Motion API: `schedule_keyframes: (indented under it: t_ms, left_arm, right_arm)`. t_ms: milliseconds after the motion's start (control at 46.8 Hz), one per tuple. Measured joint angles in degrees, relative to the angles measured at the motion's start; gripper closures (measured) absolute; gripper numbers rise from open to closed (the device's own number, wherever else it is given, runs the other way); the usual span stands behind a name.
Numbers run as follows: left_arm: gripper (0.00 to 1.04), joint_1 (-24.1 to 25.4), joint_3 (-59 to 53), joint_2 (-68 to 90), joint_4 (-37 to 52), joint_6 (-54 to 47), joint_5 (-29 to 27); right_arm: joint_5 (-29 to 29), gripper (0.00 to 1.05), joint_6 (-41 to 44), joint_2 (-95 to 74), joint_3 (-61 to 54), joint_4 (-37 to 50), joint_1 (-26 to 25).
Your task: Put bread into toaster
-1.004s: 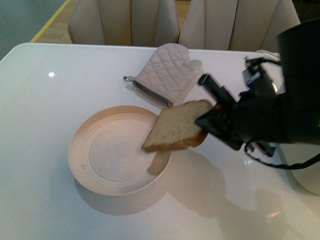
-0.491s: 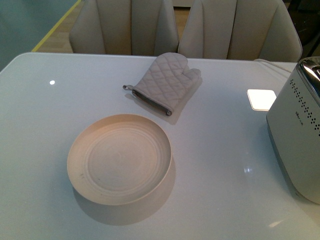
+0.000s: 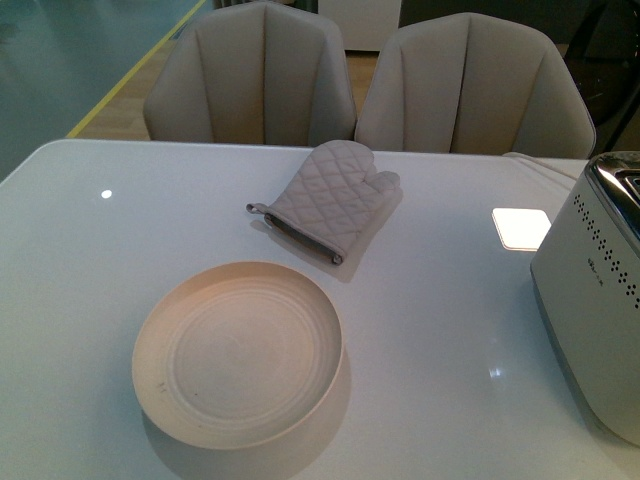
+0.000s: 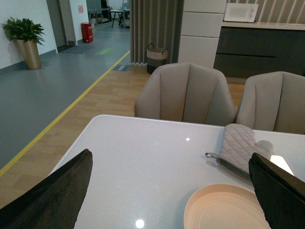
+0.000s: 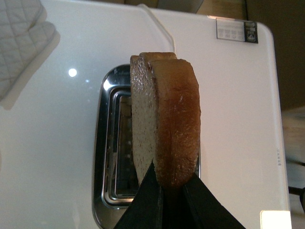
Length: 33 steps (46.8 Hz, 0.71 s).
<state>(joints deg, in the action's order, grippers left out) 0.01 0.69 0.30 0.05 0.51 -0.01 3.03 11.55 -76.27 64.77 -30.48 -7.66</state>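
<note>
The right gripper (image 5: 167, 191), jaws clamped on the lower edge of the bread (image 5: 164, 119), holds the slice upright over the open slot in the chrome top of the toaster (image 5: 107, 143). The left gripper (image 4: 170, 157) hangs above the tabletop (image 3: 450, 330) with jaws wide apart. Beyond a round plate (image 3: 145, 340) lie a quilted oven mitt (image 3: 330, 200) and two chairs (image 3: 250, 80).

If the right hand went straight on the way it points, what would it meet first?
The toaster, most likely: the bread clamped in the right hand leads, pointing at the chrome top by the open slot. Depth and exact alignment are unclear.
</note>
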Motion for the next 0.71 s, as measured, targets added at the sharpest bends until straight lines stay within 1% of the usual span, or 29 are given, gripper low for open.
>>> schedule_keyframes:
  t_ms: [171,470,705]
  left_arm:
    - [0.07,0.00,0.00,0.02,0.00,0.00,0.00]
    - [0.07,0.00,0.00,0.02,0.00,0.00,0.00]
    - [0.07,0.00,0.00,0.00,0.00,0.00,0.00]
  right_arm:
    - [1.84,1.02,2.03,0.11,-0.94,-2.69,1.57]
    - [4.63,1.02,1.53,-1.55,-1.64,-6.64,4.26]
    - [6.78,1.02,1.25,-3.93,-1.27,-6.93,6.23]
